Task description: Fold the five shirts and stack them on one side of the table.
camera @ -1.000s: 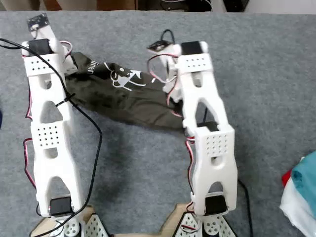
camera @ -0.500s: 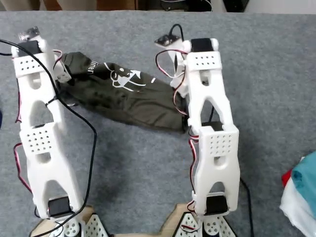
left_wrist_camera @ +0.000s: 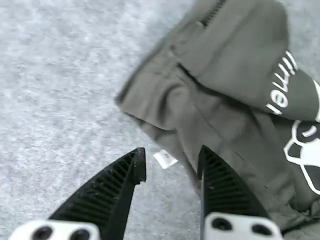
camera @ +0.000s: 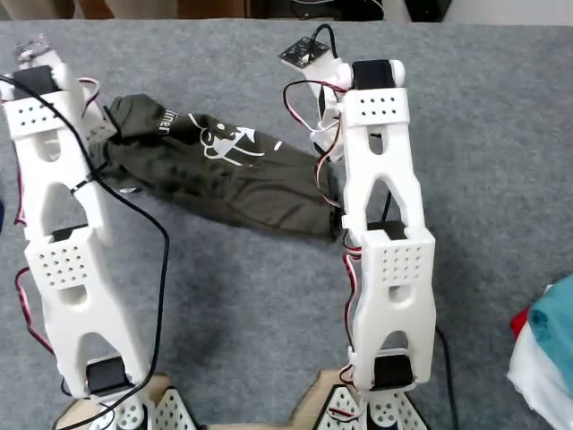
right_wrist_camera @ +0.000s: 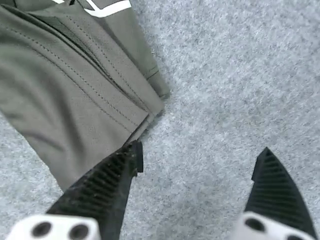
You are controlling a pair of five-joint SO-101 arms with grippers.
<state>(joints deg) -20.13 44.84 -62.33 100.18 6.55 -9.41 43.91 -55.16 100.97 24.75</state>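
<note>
the dark olive shirt [camera: 215, 175] lies bunched near the table's [camera: 483, 161] far edge. the left gripper [left_wrist_camera: 171, 160], narrowly parted, hangs over one end; the right gripper [right_wrist_camera: 200, 150] gapes wide at the other.

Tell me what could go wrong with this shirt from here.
The shirt lies bunched, so a fold now could come out crooked.
The left jaws stand open by the white tag; they may pinch just that or a single layer.
The right jaws stand wide open at the shirt's corner, mostly over table; they may miss it.
</note>
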